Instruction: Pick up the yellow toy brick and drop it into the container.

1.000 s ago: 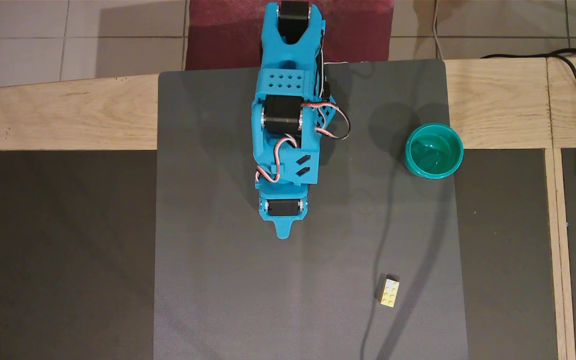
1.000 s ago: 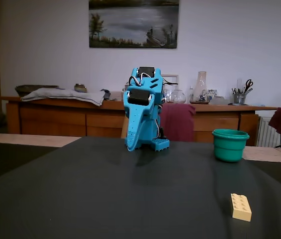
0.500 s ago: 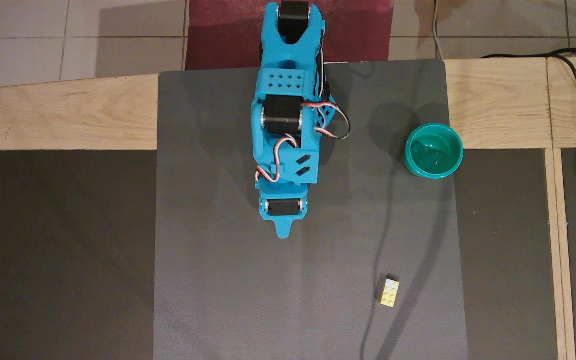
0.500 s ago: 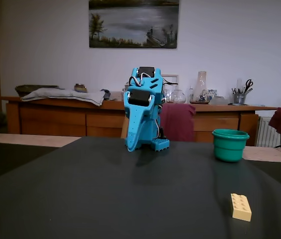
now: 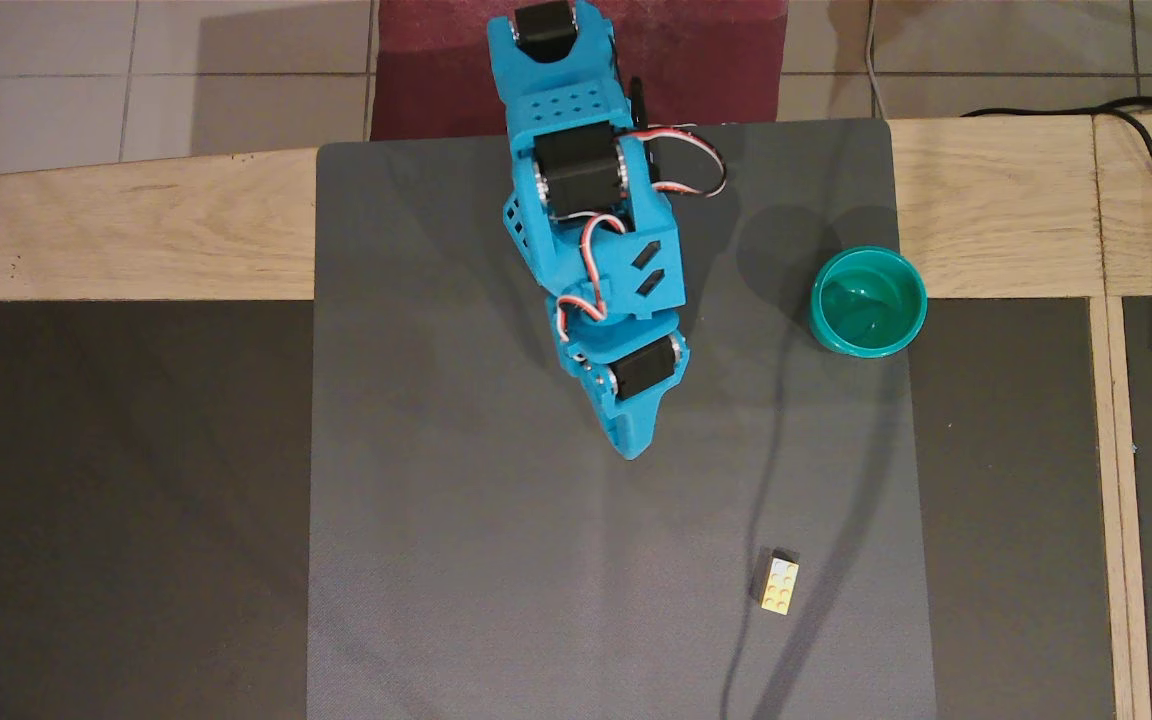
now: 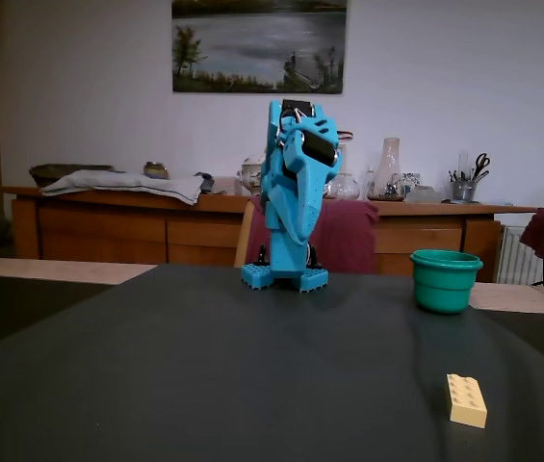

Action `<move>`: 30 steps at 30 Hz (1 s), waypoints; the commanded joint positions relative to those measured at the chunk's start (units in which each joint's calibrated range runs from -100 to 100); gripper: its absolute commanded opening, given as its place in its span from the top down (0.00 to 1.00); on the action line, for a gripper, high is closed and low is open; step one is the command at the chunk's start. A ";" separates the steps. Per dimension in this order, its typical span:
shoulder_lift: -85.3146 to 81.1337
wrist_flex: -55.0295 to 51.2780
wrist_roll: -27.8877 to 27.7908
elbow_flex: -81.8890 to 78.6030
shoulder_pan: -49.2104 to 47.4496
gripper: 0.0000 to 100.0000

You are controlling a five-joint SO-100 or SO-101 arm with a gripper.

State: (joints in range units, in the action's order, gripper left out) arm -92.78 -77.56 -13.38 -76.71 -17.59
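Lying flat on the dark grey textured mat (image 5: 436, 560), studs up, the small pale-yellow rectangular plastic brick (image 5: 779, 583) is being shown well apart from everything else, toward the lower right in the overhead view and at the near right in the fixed view (image 6: 467, 400). The round teal-green glossy plastic cup (image 5: 868, 301) is being seen upright at the mat's right edge, well away from the brick, with nothing visible inside it. The bright blue printed arm (image 5: 596, 230) is being held folded over its base, and its gripper (image 5: 630, 443) is being pointed down and toward the brick's side of the mat, hanging above the surface in the fixed view (image 6: 295, 237). Nothing is being held by it; the jaws are appearing pressed together, with no gap visible
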 commanded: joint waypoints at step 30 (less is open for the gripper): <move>86.54 18.52 -5.33 51.98 -16.95 1.00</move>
State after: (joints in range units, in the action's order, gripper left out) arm -7.61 -61.20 -17.77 -27.14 -35.41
